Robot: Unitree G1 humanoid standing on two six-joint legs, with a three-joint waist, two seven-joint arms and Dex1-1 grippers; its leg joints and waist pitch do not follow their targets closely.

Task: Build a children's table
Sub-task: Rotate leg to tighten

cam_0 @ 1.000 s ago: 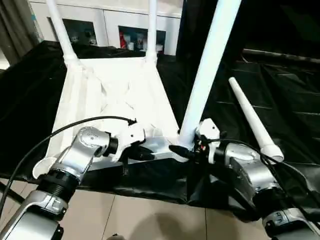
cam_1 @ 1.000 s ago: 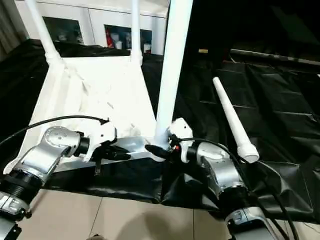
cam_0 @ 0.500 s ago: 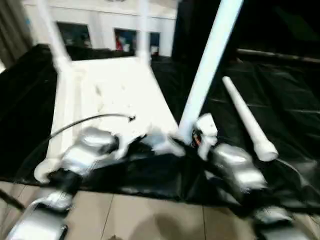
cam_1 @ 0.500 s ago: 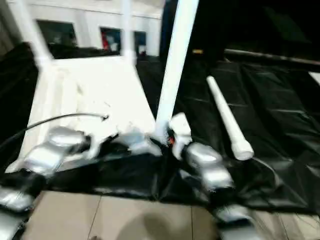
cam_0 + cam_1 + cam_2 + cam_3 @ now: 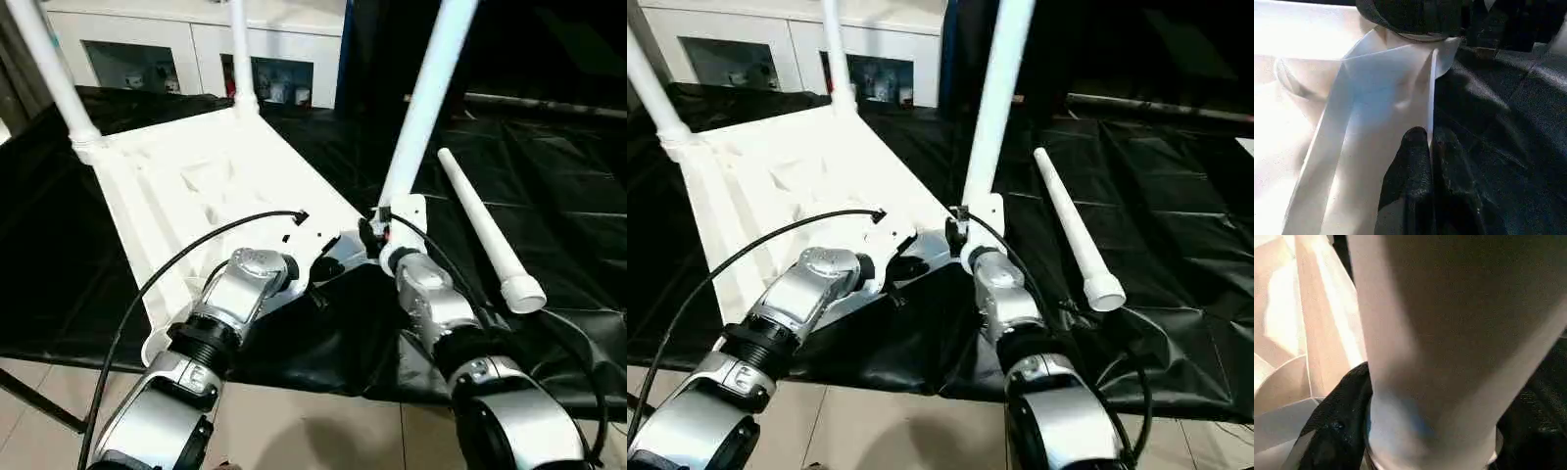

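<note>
Third leg gripped at its socket; seating not confirmed.
Right pincer [image 5: 377,233] grasps the upright leg [image 5: 423,108] at the near corner socket; left pincer [image 5: 1427,161], clenched on the rim of the upturned table top [image 5: 186,186] beside it, steadies it. Risk: off-axis push may jam or tip the leg. The fourth leg [image 5: 485,230] lies loose beyond the right pincer.

Head cameras look down over both forearms; wrist cameras sit close against the table top [image 5: 196,186].
</note>
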